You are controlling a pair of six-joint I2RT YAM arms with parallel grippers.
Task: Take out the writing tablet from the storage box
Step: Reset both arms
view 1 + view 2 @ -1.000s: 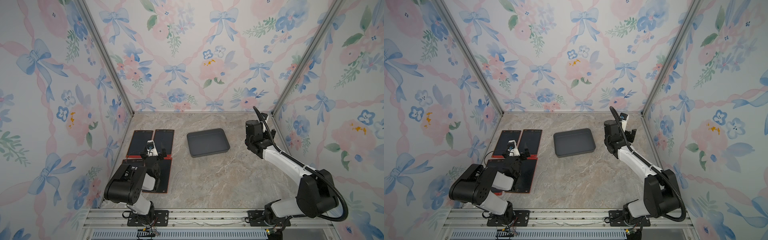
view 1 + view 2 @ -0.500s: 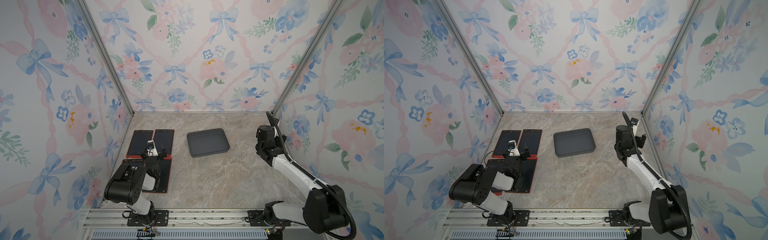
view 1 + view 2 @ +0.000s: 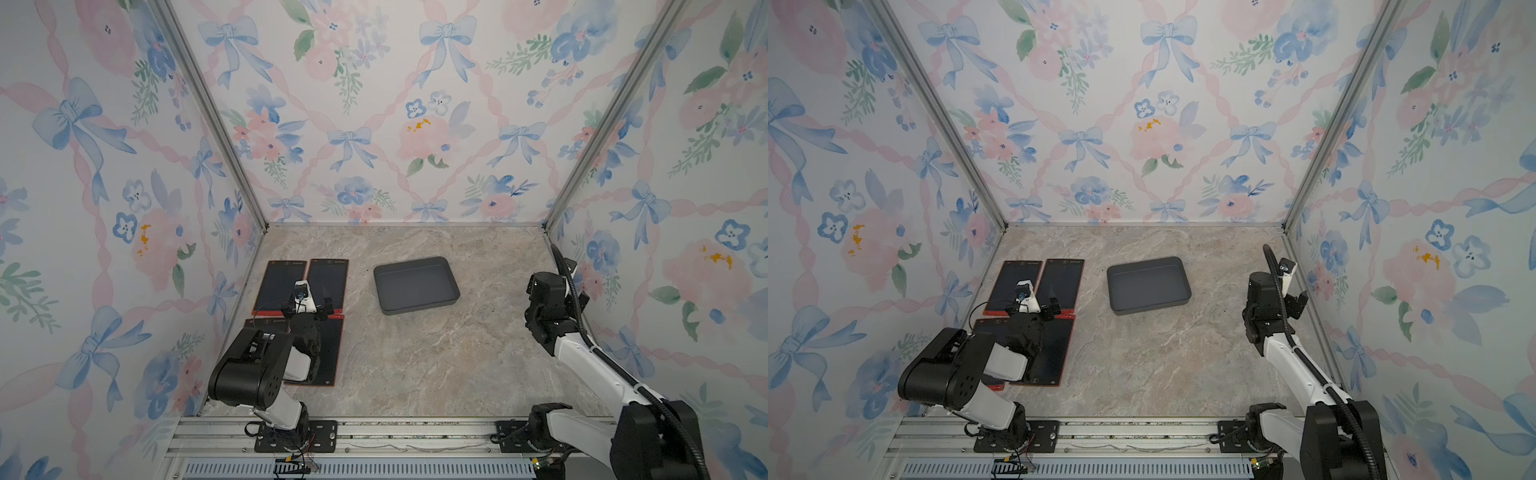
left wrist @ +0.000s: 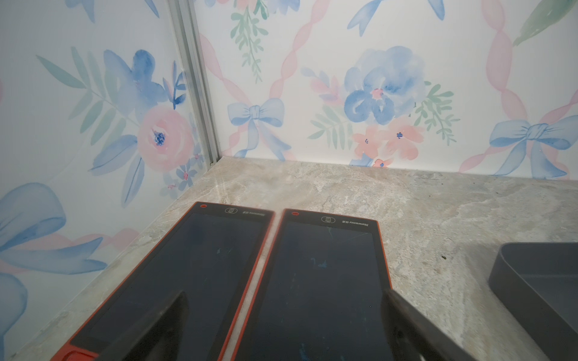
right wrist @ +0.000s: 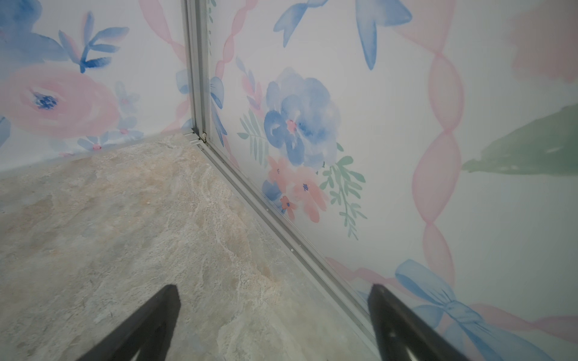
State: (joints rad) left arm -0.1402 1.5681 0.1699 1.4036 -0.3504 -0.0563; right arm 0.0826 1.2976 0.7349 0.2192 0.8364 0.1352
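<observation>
Floral wallpaper of bows and blossoms boxes in your marble-look desk, where the dark grey storage box sits flat near the middle, towards the back wall. Four red-framed writing tablets lie outside it on the desk, two by two along the left wall, apart from the box and to its left. The near-left one is largely hidden under your left arm. Your left pincer hangs over the near ends of the far pair, jaws spread wide and gripping nothing. Its wrist view shows the two dark screens side by side, with a corner of the box at the edge. Your right pincer is at the right wall, well clear of the box. Its jaws are likewise wide apart and empty, above bare desk and the aluminium wall rail.
</observation>
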